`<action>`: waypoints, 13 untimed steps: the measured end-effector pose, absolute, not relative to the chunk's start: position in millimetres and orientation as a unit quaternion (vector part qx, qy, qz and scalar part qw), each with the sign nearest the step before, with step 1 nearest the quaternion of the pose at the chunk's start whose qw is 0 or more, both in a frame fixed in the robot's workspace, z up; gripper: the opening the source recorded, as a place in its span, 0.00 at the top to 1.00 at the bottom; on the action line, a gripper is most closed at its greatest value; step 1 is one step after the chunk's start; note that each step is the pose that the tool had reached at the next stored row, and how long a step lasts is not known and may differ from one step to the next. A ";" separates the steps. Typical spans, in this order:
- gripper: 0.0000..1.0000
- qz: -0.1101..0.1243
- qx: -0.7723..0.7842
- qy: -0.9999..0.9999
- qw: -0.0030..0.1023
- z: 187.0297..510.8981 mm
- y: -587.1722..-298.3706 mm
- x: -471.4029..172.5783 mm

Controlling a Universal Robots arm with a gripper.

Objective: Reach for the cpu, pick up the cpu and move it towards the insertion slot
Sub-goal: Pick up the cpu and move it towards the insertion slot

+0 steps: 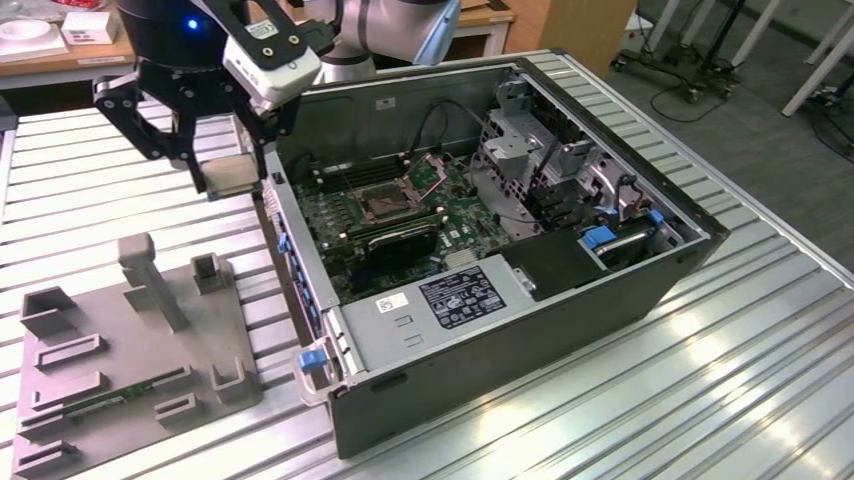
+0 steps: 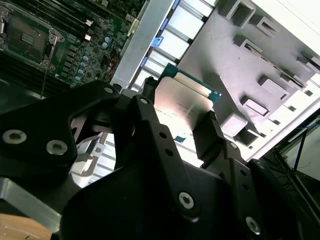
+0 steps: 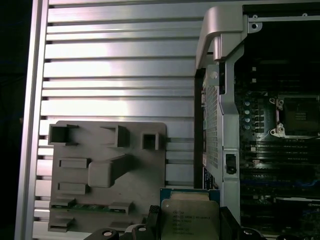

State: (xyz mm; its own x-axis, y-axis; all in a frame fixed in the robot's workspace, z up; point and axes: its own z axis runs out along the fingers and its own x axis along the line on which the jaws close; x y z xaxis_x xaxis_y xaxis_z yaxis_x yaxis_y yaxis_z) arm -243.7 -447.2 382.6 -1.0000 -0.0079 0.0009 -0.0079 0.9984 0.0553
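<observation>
Cpu (image 2: 182,102) is held clamped by its edges between the fingers of the gripper (image 1: 230,178), keeping its face untouched; it is carried above the slatted table, between the grey tray (image 1: 127,375) and the open case, well short of the insertion slot (image 1: 382,203).

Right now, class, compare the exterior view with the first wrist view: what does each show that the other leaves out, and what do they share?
Exterior view alone: the whole open computer case with its drive cages and labelled power supply, plus the arm above the gripper.

First wrist view alone: the cpu's metal face square-on, with its green edge.

Shared: the cpu gripped between the jaws, the grey plastic tray holding the green memory stick, the ribbed metal table, and the insertion slot on the motherboard.
</observation>
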 end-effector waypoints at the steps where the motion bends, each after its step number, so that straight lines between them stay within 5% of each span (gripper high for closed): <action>1: 0.45 -0.028 0.004 -1.000 0.001 382.6 -447.2 -243.3; 13: 0.45 -0.028 0.004 -1.000 0.001 382.7 -447.2 -238.6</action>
State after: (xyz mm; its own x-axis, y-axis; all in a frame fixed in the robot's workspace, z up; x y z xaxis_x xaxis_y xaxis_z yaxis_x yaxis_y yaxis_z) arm -238.6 -447.2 382.7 -1.0000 -0.0079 0.0010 -0.0079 0.9984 0.0553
